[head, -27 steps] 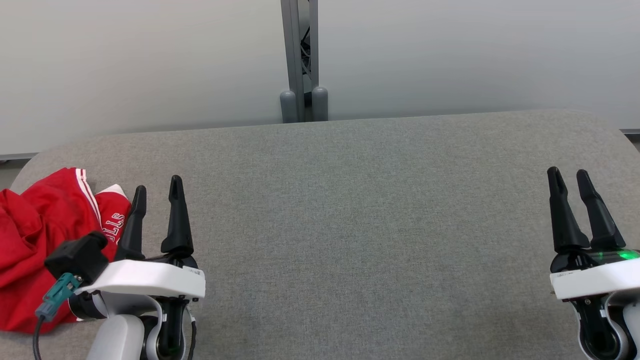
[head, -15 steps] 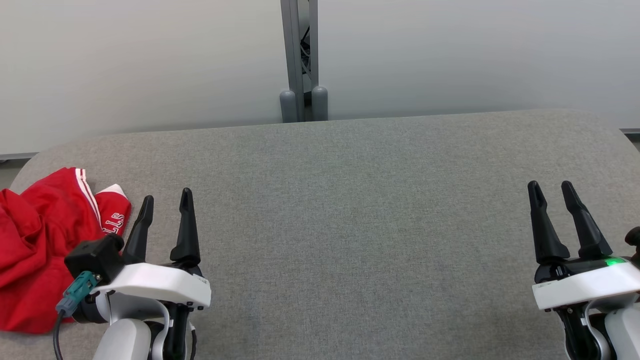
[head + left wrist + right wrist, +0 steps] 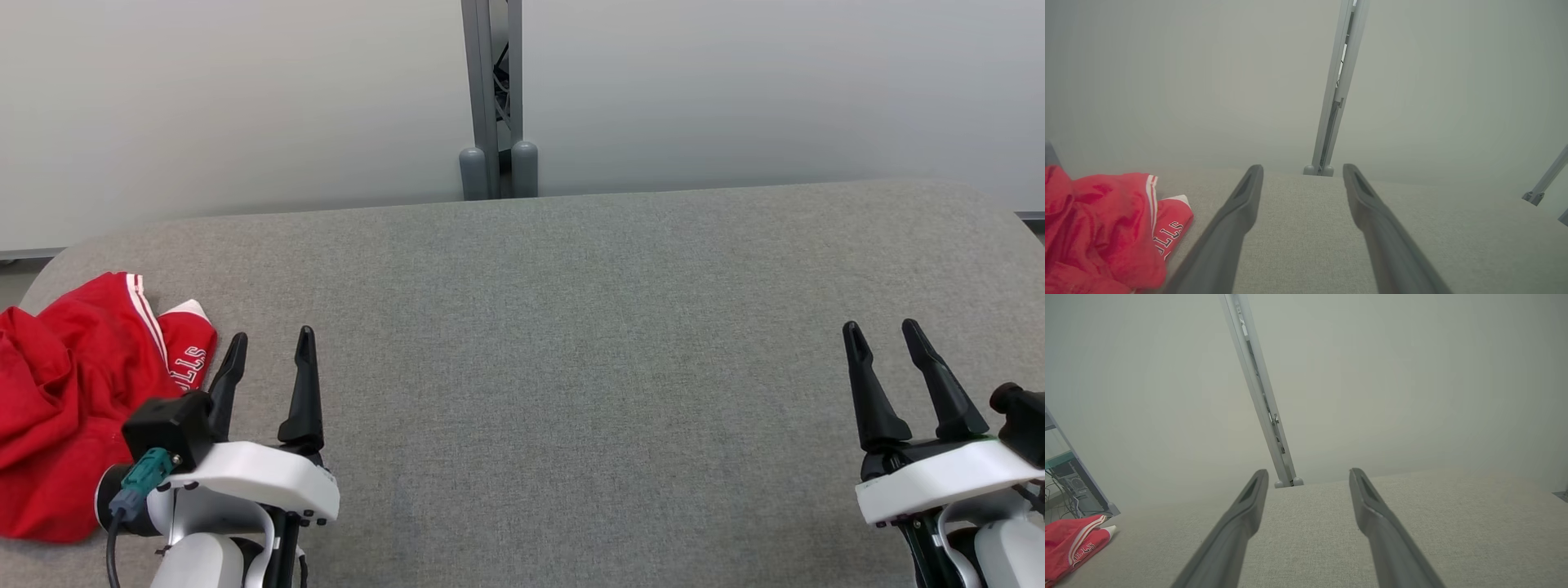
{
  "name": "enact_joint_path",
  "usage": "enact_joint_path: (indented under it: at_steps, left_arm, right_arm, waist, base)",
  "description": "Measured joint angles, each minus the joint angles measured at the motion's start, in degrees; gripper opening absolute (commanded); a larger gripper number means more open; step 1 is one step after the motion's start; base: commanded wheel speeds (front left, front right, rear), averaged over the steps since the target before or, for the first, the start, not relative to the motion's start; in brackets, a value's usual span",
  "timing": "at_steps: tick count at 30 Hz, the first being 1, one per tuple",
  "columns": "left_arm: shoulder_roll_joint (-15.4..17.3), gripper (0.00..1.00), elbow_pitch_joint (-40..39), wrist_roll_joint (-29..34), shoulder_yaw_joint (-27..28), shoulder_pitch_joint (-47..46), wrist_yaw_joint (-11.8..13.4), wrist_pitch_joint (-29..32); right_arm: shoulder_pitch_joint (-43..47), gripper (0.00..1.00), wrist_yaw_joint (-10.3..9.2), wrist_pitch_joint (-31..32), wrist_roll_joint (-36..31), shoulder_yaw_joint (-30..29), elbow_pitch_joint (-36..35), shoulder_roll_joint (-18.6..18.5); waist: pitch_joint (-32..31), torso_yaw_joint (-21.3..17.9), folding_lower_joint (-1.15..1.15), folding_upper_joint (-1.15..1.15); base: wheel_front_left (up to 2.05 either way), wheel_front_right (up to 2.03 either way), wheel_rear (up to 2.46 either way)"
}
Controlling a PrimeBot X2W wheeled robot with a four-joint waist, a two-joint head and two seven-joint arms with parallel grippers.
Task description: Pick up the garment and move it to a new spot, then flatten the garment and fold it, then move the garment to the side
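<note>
Garment point(image 3: 65, 392) crumpled at left edge of table point(image 3: 571, 367); left fingers point(image 3: 306, 384), right fingers point(image 3: 865, 384) parted, empty

This looks like a robotics lab or test cell rather than a home or shop. A wide tabletop point(image 3: 571, 343) covered in plain grey fabric stands against blank pale wall panels point(image 3: 245, 106), which are joined by a bare metal frame post point(image 3: 492, 98) on rounded grey feet point(image 3: 491, 173). In the right wrist view, a metal rack point(image 3: 1069, 457) at the far left holds a computer tower point(image 3: 1074, 485) and loose cables point(image 3: 1054, 498).
</note>
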Motion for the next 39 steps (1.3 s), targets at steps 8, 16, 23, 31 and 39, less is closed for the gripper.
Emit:
enact_joint_path:
  at_steps: [8, 16, 23, 31, 39]
  left_arm:
    - [-0.10, 1.00, -0.34, 3.01, -0.63, 0.96, -0.03, 0.51]
    - [-0.43, 1.00, 0.45, 4.25, -0.60, 1.19, -0.34, 0.53]
    - [-0.89, 1.00, 1.33, 6.23, -0.91, 2.08, -0.29, 0.51]
    - [-0.94, 1.00, 2.41, 8.53, -1.08, 2.16, -0.05, -0.48]
    - [-1.12, 1.00, 2.92, 10.27, -0.48, 2.15, 0.75, -1.01]
  right_arm:
    - [0.63, 1.00, 0.00, 0.68, -5.06, -2.18, -0.54, 1.74]
    - [0.83, 1.00, 0.00, 1.26, -7.91, -4.16, 0.08, 3.20]
    - [1.19, 1.00, 0.00, 1.35, -11.67, -5.10, 0.71, 4.37]
    - [1.46, 1.00, 0.00, 1.35, -16.41, -6.33, 0.91, 5.56]
    - [2.01, 1.00, 0.00, 1.34, -21.41, -7.46, 1.04, 6.77]
  waist:
    - [0.05, -0.02, 0.00, 0.00]
    - [0.07, 0.00, 0.00, 0.00]
    - [-0.01, -0.17, 0.00, 0.00]
    - [-0.11, -0.20, 0.00, 0.00]
    - [-0.41, -0.15, 0.00, 0.00]
  base:
    - [0.00, 0.00, 0.00]
    - [0.00, 0.00, 0.00]
    - [0.00, 0.00, 0.00]
    - [0.00, 0.00, 0.00]
    - [0.00, 0.00, 0.00]
